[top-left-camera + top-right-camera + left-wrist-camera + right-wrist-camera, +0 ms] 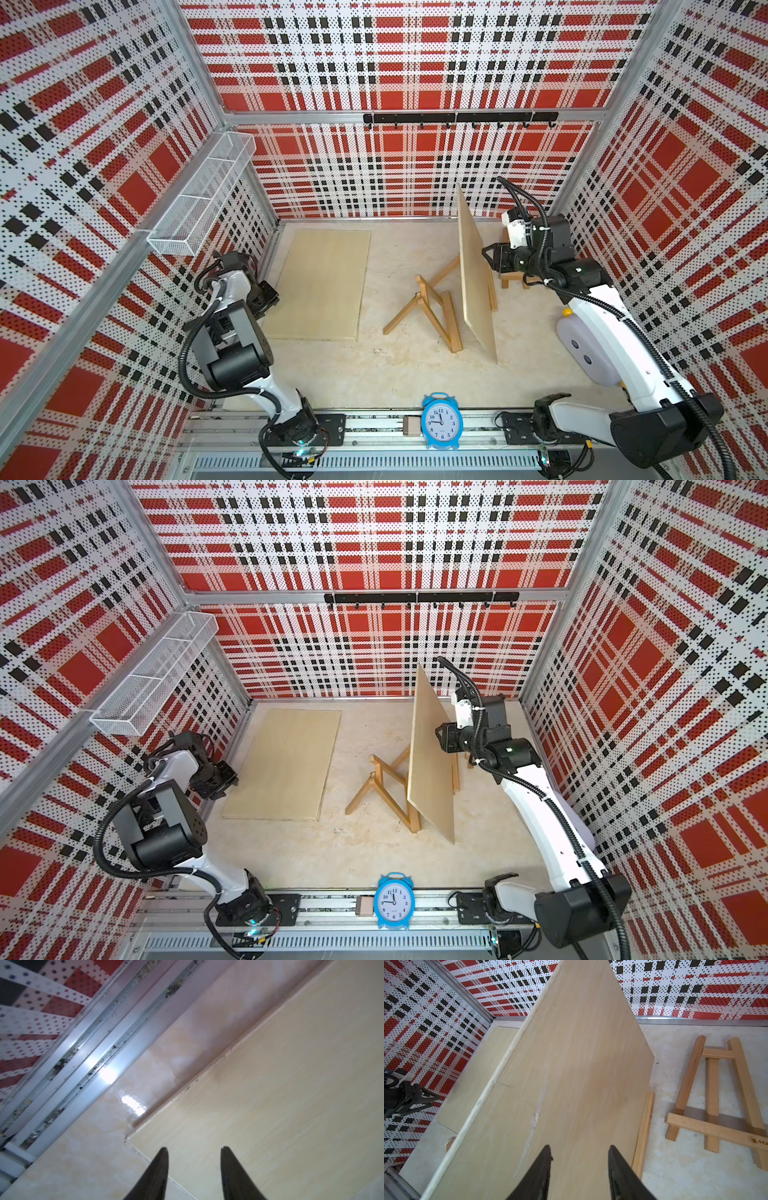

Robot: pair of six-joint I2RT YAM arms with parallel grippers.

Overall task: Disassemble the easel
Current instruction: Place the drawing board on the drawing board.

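Your left arm (232,332) sits folded back with elbow raised, left pincer (194,1149) tilted downward, jaws parted and empty; your right arm (598,316) stretches forward, right pincer (579,1147) tilted downward, jaws parted too

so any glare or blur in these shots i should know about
Left wrist view: bright glare patches on the tabletop and the aluminium rail, with the plaid wall soft and out of focus. Right wrist view: sharp, the small easel casting a soft shadow. Both top views: evenly lit, no strong glare.
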